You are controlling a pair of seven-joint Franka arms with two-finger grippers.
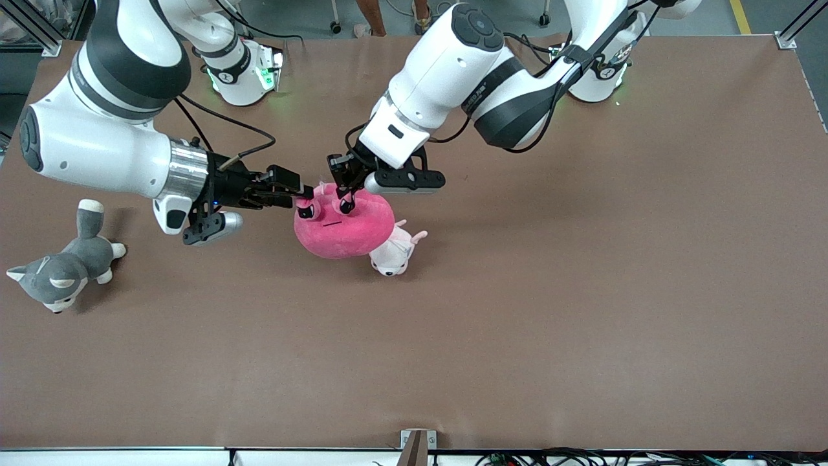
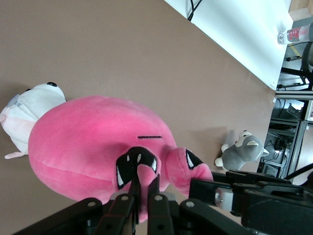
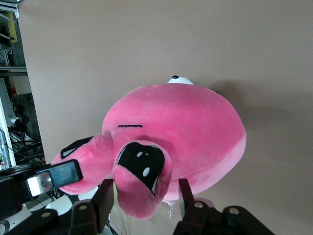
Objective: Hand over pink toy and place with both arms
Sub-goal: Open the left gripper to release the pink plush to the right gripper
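The pink toy hangs face out above the middle of the table, over a smaller pale plush. My left gripper is above the toy and is shut on one of its ears; the left wrist view shows its fingers pinching the pink ear by a dark eye. My right gripper comes in slanting down from the right arm's end of the table. It is open, with its fingers on either side of the other ear. The toy's body shows in both wrist views.
A pale pink-and-white plush lies on the brown table just under the toy, also seen in the left wrist view. A grey-and-white husky plush lies near the right arm's end of the table.
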